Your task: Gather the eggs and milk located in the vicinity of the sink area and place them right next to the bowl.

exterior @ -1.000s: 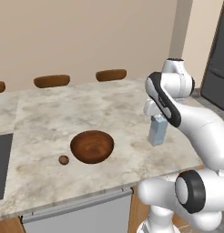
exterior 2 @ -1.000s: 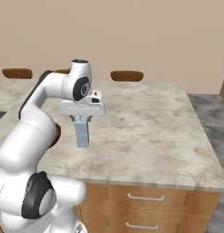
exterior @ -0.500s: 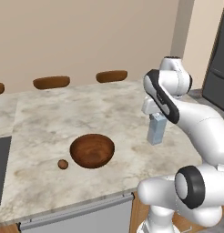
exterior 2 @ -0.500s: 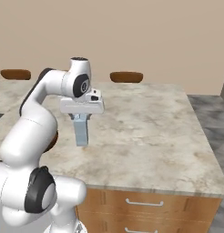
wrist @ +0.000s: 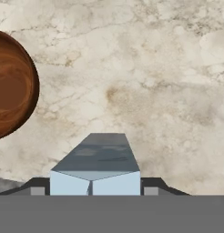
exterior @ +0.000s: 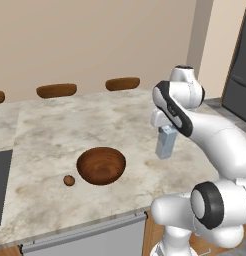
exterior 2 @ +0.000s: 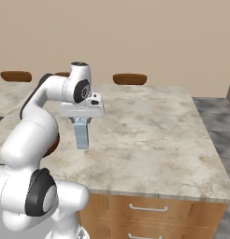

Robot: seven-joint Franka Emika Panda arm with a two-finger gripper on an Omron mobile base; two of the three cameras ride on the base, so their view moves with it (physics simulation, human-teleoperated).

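- The gripper (exterior: 166,129) is hanging above the marble table (exterior: 50,125), pointing straight down, with its fingers (exterior 2: 78,122) clenched on the top of the milk (exterior: 165,142).
- The milk is hanging upright in that grasp — its base is clearly above the table.
- In the hand view the carton's gabled top (wrist: 96,164) is lying between the two dark finger tips, with bare marble beyond it.
- The bowl (exterior: 101,165) is sitting on the table to the left of the milk, near it but clearly apart; the hand view is catching its rim (wrist: 13,86) at the left edge.
- One egg (exterior: 69,180) is lying on the table just beside the bowl — on the side away from the milk.
- A dark edge of the sink (exterior: 1,185) is showing at the far left of the left base view.
- Three brown stool seats (exterior: 122,83) are lining the far edge of the table.
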